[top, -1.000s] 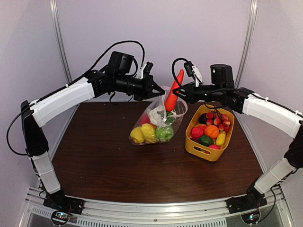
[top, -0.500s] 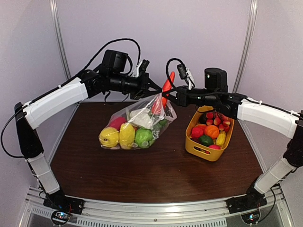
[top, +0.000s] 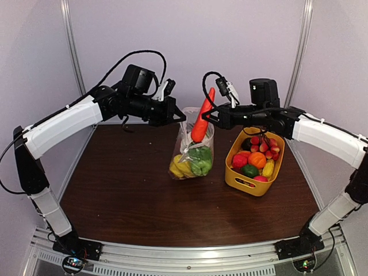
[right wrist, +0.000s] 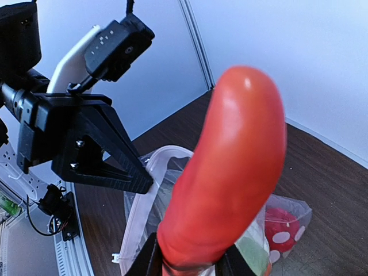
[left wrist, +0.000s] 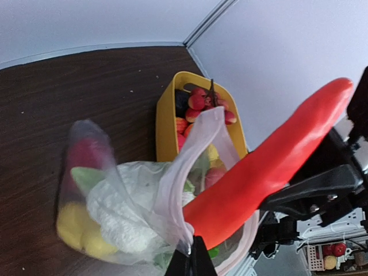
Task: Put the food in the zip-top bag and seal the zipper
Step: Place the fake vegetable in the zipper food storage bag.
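Observation:
The clear zip-top bag [top: 192, 150] hangs by one corner of its mouth from my left gripper [top: 183, 119], which is shut on the zipper strip [left wrist: 175, 178]. Inside lie a yellow lemon [top: 180, 167], a green piece [top: 200, 161], white cauliflower [left wrist: 123, 204] and a red spotted toy [right wrist: 284, 230]. My right gripper [top: 210, 117] is shut on the lower part of a long red pepper [top: 200, 118]. The pepper stands upright, its low end at the open mouth of the bag [right wrist: 150, 198]. My left gripper's fingers [right wrist: 123, 172] are close beside it.
A yellow basket [top: 238, 180] with several more toy fruits stands right of the bag, under my right arm. The dark wooden table [top: 126, 190] is ringed by pale walls and a metal rail at its near edge.
The bag swung out to the left half a second ago and has come back right; it hangs narrower and more upright. The pepper is still held at the bag's mouth.

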Motion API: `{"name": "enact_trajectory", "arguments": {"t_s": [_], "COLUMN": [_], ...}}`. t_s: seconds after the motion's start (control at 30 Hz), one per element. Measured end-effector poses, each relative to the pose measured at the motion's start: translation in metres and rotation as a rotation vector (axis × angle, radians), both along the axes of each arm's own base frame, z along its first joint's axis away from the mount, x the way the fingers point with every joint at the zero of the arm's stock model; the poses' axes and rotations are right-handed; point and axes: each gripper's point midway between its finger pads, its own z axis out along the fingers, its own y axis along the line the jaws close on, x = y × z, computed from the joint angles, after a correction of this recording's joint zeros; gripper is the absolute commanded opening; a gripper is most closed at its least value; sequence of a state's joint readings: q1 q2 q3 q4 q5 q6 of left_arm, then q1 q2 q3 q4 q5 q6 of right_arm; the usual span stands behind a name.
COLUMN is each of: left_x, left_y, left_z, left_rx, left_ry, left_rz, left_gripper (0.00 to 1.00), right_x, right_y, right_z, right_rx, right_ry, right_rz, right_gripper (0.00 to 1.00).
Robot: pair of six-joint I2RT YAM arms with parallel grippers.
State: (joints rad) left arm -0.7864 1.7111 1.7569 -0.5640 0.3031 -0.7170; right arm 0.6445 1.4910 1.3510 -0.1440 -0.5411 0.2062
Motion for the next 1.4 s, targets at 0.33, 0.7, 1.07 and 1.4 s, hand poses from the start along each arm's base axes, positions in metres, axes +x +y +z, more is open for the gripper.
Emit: {"name": "enact_trajectory", "arguments": {"t_s": [0.33,0.7,1.07,1.4], "left_x": [0.013,0.011,0.015,0.028], "left_y": [0.014,-0.001,-0.004,0.005], "left_z": [-0.028,-0.035,-0.028,-0.022], "left_rx": [0.153,0.113,0.055,0.008], "left_ry": [-0.005,0.026,0.062,0.06], "left_rz": [0.063,0.009,-0.021,0.021], "left_gripper": [0.0,0.0,0.0,0.0], "right_x": [-0.013,-0.005,0.013,-0.017], "right_y": [-0.023,-0.014,0.01,0.015], "right_z": [0.041,0.011,-0.005,-0.041], "right_rx": [-0.04,-0.117,-0.353,-0.469], "right_ry": [-0.128,-0.161,-0.44,-0.422], "right_rz": [0.007,-0.004,-0.007,0.161], "right_gripper": [0.16,0.16,0.14,0.15]}}
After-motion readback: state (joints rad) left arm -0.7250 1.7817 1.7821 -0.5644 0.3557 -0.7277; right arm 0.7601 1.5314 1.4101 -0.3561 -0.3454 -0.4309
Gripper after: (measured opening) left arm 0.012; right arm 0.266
